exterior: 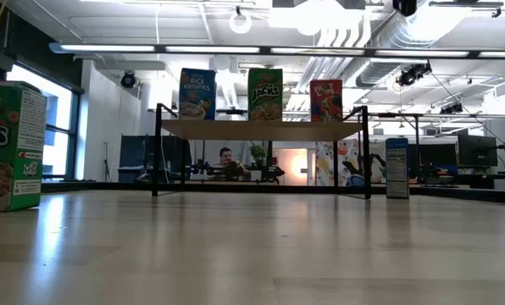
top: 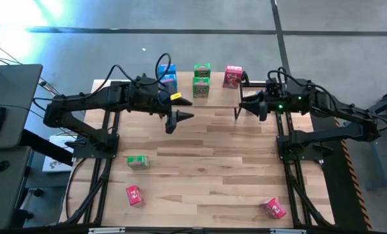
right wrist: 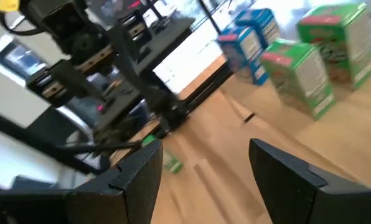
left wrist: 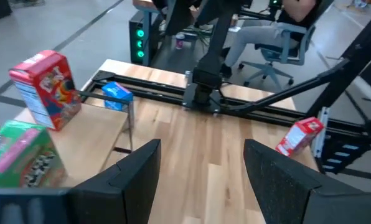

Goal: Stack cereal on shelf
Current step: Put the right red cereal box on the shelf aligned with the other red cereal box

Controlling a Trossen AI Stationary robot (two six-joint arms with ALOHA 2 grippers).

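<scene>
The shelf [top: 213, 97] stands at the table's far middle, its wooden top [exterior: 261, 129] on thin black legs. On it stand two blue cereal boxes [top: 168, 75], two green ones [top: 201, 78] and a red one [top: 232, 76]. My left gripper [top: 179, 119] hangs open just in front of the shelf's left end, with nothing between its fingers [left wrist: 201, 168]. My right gripper [top: 244, 104] is open and bare at the shelf's right end [right wrist: 204, 168]. A green box [top: 138, 162] and two red boxes [top: 134, 195] [top: 272, 208] lie on the table.
A blue box [exterior: 396, 168] stands on the table right of the shelf. The green box [exterior: 11, 144] on the table fills the low view's left edge. Bare wood [top: 213, 169] lies between the shelf and the near boxes. A person sits behind the table [exterior: 227, 163].
</scene>
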